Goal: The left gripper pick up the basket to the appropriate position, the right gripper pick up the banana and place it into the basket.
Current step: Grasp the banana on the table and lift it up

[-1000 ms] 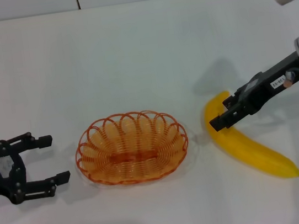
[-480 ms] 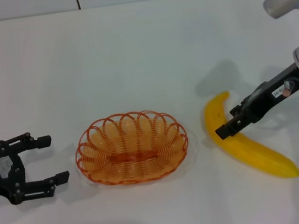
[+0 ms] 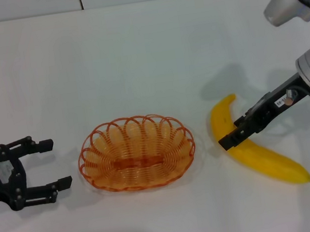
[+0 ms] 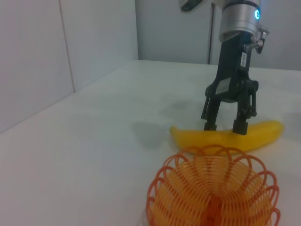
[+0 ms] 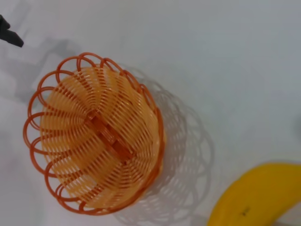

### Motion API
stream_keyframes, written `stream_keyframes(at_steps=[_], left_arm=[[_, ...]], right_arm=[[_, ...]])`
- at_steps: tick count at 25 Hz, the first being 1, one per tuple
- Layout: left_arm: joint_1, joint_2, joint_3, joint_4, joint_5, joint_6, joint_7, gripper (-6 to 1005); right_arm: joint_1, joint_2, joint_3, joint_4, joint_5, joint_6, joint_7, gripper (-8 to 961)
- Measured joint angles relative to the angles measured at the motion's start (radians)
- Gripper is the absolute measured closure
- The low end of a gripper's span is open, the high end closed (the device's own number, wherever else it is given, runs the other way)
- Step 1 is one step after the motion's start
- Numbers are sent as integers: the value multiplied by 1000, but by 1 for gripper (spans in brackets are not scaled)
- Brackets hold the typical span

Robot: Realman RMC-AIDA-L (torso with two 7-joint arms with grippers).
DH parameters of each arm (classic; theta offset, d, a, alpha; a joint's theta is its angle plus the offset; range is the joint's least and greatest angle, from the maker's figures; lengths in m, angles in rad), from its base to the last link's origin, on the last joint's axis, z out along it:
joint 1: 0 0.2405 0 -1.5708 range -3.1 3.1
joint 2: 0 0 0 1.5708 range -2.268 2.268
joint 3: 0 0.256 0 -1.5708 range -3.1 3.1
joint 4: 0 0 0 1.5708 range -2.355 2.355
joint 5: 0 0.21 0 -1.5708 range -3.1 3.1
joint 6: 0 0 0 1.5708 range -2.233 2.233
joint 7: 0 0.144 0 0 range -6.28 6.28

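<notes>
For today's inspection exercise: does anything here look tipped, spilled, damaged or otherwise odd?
Nothing stands out. The basket sits upright and empty, the banana lies whole on the table, the right gripper straddles it, open, and the left gripper waits open beside the basket.

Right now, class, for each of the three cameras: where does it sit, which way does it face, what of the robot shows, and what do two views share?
Head view: sits high, faces forward and down at the white table; shows the left gripper open beside the basket and the right gripper at the banana.
Left wrist view: sits low, faces across the basket toward the right gripper straddling the banana; none of its own arm shows.
Right wrist view: faces down on the basket and banana.
All three share basket and banana.
</notes>
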Motion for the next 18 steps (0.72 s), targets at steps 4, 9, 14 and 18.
stream_keyframes(at_steps=[4,9,14,18], left_arm=[[-1,0,0,0,0,1,0,118],[-2,-2,0,0,0,3,0,119],[-5,-6,2,0,0,4,0,119],[-10,-7,4,0,-1,5,-1,119]], right_arm=[[2,1,-1,5,-2,3,-2,92],[2,1,-1,17,-4,15,-3,103],[1,-1,-3,33,-16,39,1,115],[1,-1,-8,36,-25,44,1,124]])
